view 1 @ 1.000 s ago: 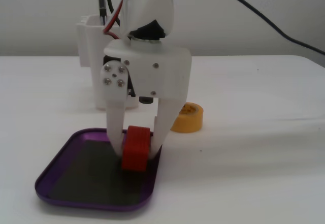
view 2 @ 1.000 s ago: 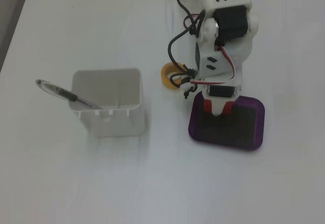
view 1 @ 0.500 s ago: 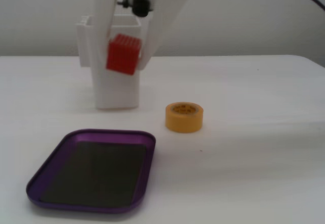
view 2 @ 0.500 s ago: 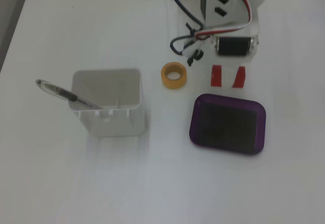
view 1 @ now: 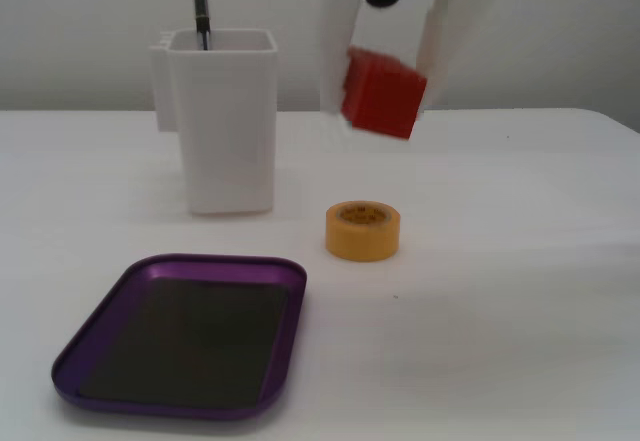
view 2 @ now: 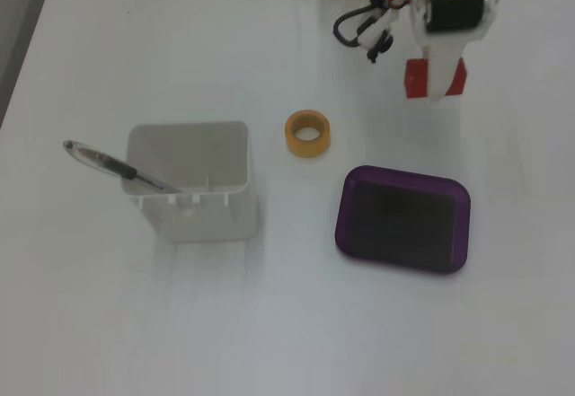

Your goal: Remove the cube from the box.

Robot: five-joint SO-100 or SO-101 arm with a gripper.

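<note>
The red cube (view 1: 383, 94) hangs in the air above the table, held between the white fingers of my gripper (view 1: 385, 86). In a fixed view from above, the gripper (view 2: 437, 80) is shut on the cube (view 2: 413, 79), beyond the far edge of the purple box (view 2: 403, 219). The purple box (view 1: 185, 333) lies empty at the front left of a fixed view, its dark floor bare. The cube is well apart from the box and off the table.
A tall white square container (view 1: 222, 121) with a pen (view 1: 202, 6) in it stands behind the box. It also shows from above (view 2: 190, 180). A yellow tape roll (view 1: 362, 230) lies between container and cube, also seen from above (view 2: 307, 134).
</note>
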